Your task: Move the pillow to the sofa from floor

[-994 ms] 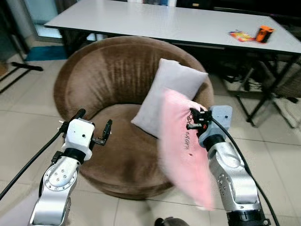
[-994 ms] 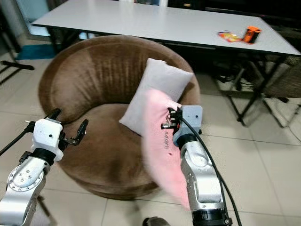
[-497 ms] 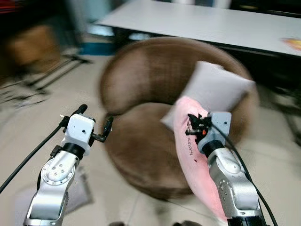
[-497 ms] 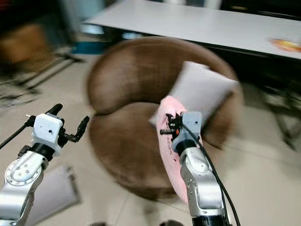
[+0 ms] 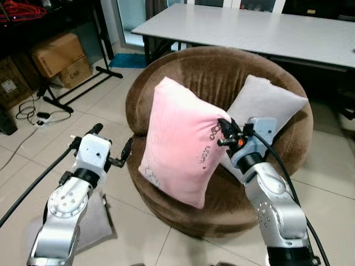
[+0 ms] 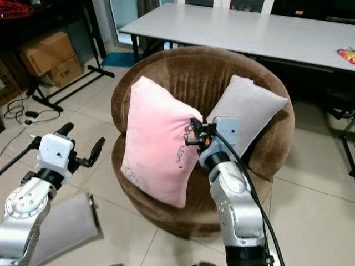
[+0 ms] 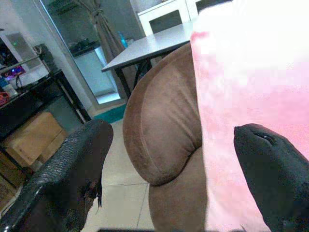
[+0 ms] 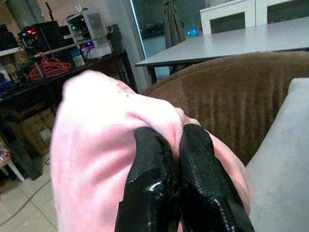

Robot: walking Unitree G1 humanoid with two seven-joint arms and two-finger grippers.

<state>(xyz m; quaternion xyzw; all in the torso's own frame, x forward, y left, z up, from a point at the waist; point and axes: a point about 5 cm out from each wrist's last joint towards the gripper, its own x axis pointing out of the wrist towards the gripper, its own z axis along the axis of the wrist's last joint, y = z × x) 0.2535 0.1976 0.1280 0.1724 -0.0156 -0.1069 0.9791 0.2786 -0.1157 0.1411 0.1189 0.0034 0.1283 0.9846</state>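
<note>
A pink pillow point(image 5: 180, 147) hangs over the seat of the round brown sofa chair point(image 5: 188, 69), pinched at its right edge by my right gripper point(image 5: 224, 133), which is shut on it. In the right wrist view the two black fingers point(image 8: 186, 166) squeeze the pink fabric point(image 8: 96, 145). A grey pillow point(image 5: 266, 105) leans against the sofa's back on the right. My left gripper point(image 5: 111, 145) is open, held to the left of the sofa, nothing in it. The left wrist view looks past its open fingers point(image 7: 72, 164) at the sofa's side point(image 7: 161, 130) and the pink pillow point(image 7: 251, 82).
A second grey pillow point(image 6: 64, 227) lies on the tiled floor under my left arm. A long grey table point(image 5: 244, 27) stands behind the sofa. Cardboard boxes point(image 5: 58, 55), a black stand and cables point(image 5: 33, 113) are at the far left.
The camera swung left and steadied. My right gripper carried the pink pillow from the sofa's right front up and leftward, so it now hangs over the seat.
</note>
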